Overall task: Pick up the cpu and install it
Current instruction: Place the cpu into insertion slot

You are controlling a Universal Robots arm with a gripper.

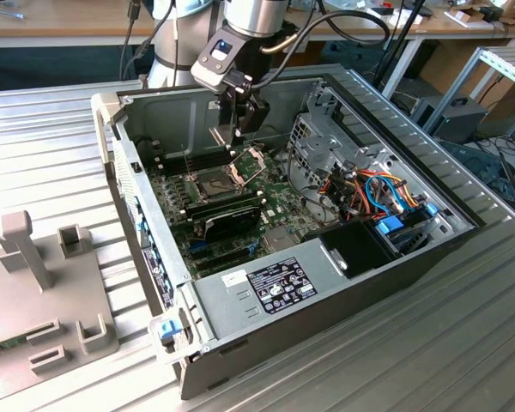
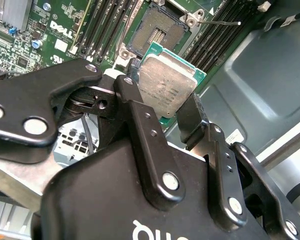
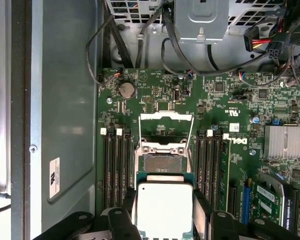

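Item: the cpu [image 3: 164, 208], a thin square chip with a dull silver lid on a green carrier board. You should judge it light and stiff, its smooth lid likely slippery and its hidden underside probably delicate, so the only sound hold is on two opposite edges of the carrier. That is how the gripper [image 2: 162, 100] has it: the black fingers [image 2: 136, 107] are closed partway onto opposite edges, lid toward the wrist, underside toward the board. Location: off the board and not seated. In the first wrist view it appears just short of the socket [image 3: 162, 163], on the side away from the socket's lifted metal frame [image 3: 166, 118]. You can see the socket bed bare and open. Adjacent to the socket: the rows of memory slots [image 3: 117, 161] flank it on two sides, on the green motherboard [image 3: 230, 95]. Arm pose: in the exterior view the wrist reaches down steeply into the open computer case [image 1: 326, 283] and the fingers point at the board just above the socket, near the case's far wall.
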